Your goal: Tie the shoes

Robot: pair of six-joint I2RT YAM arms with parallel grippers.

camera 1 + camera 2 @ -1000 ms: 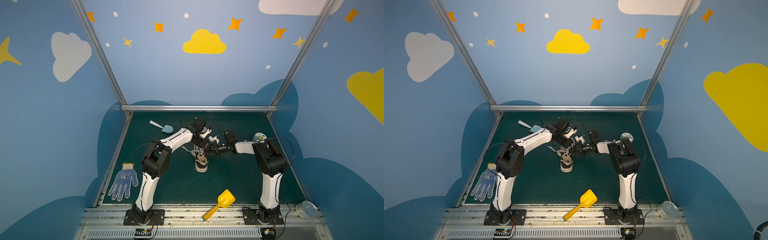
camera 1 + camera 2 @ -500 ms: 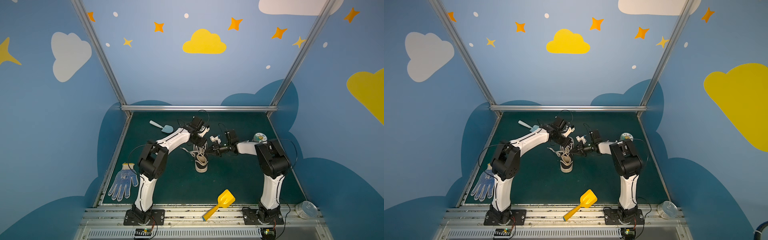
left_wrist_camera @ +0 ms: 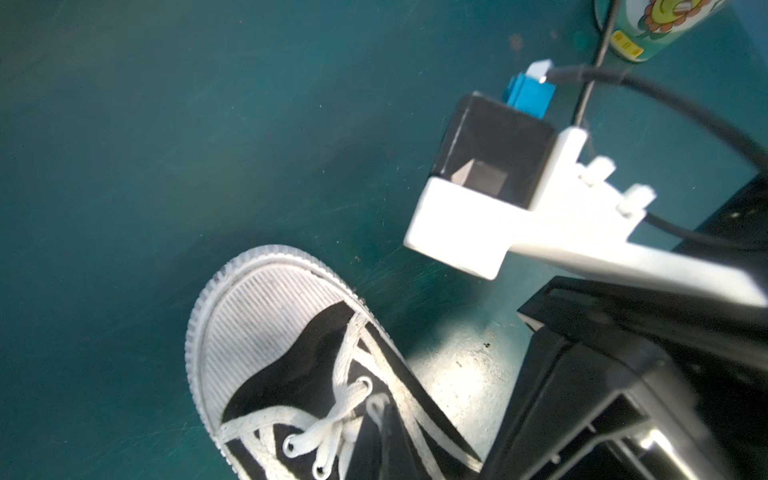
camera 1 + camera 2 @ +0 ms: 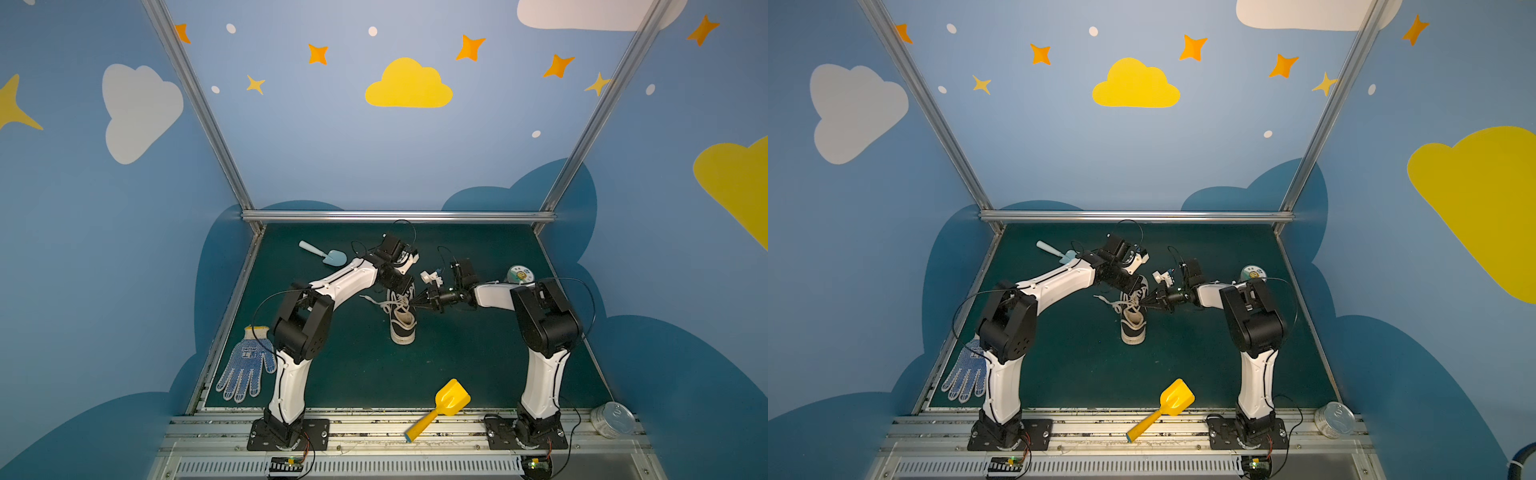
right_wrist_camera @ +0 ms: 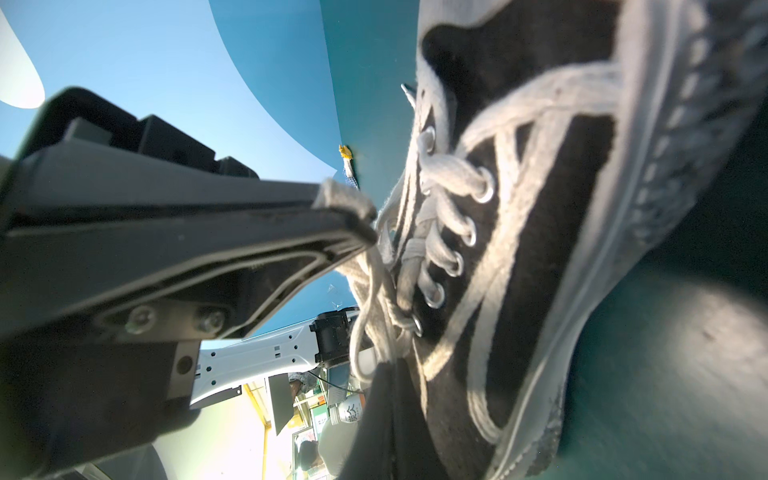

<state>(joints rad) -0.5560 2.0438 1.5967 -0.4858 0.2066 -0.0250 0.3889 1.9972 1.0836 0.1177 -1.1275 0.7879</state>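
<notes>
One sneaker (image 4: 402,328), one glove (image 4: 246,365), two shovels (image 4: 332,257) (image 4: 451,400), two tins (image 4: 519,274) (image 4: 613,419); right gripper (image 4: 412,306) pinches lace (image 5: 349,199), left gripper (image 4: 405,291) clenched; labels unreadable.

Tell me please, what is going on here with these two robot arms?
Both arms are working on the black sneaker in the middle of the green table. The right gripper is shut on a cream lace beside the eyelets. The left gripper is shut too, low over the front of the shoe, but what it holds is hidden. No bow is tied yet. The glove and the yellow scoop lie apart, untouched.
</notes>
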